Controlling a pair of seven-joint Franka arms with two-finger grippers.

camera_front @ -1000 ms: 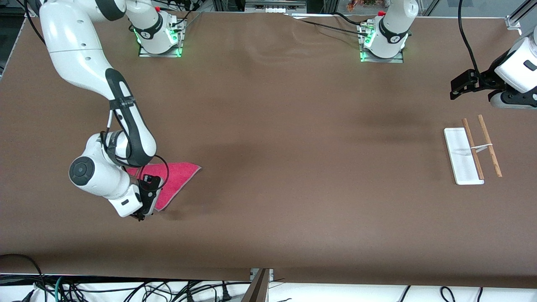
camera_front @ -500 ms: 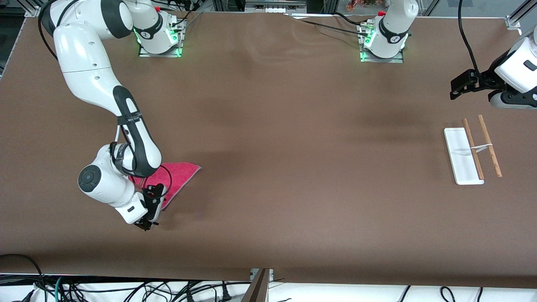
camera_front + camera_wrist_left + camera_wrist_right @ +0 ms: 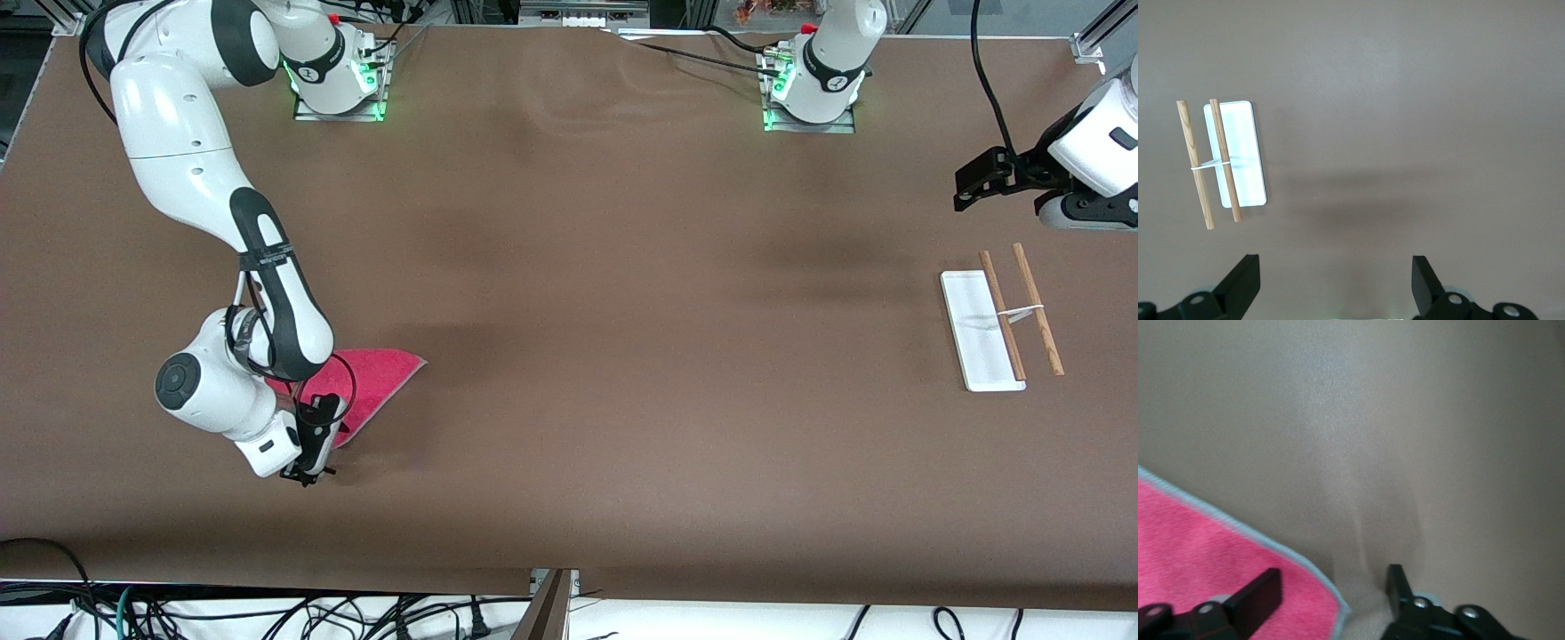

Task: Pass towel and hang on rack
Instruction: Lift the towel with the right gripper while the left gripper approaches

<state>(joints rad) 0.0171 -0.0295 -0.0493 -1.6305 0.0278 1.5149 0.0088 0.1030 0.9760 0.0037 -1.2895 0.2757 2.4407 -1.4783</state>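
Note:
The pink-red towel (image 3: 373, 382) lies flat on the brown table toward the right arm's end, partly hidden by the right arm. My right gripper (image 3: 308, 473) is low over the towel's corner nearest the front camera. In the right wrist view the gripper (image 3: 1335, 587) is open, one finger (image 3: 1261, 593) over the towel (image 3: 1211, 553) and the other over bare table beside the grey-stitched corner. The rack (image 3: 1000, 318), with a white base and two brown rods, lies toward the left arm's end. My left gripper (image 3: 973, 182) waits high near the rack and is open (image 3: 1336, 280). The rack also shows in the left wrist view (image 3: 1221, 162).
The brown table cover (image 3: 622, 311) spreads between towel and rack. Cables hang below the table edge nearest the front camera (image 3: 267, 613).
My right arm moved toward the front camera to the towel's corner, then shifted slightly back toward the right arm's end. The towel and the left arm have not moved.

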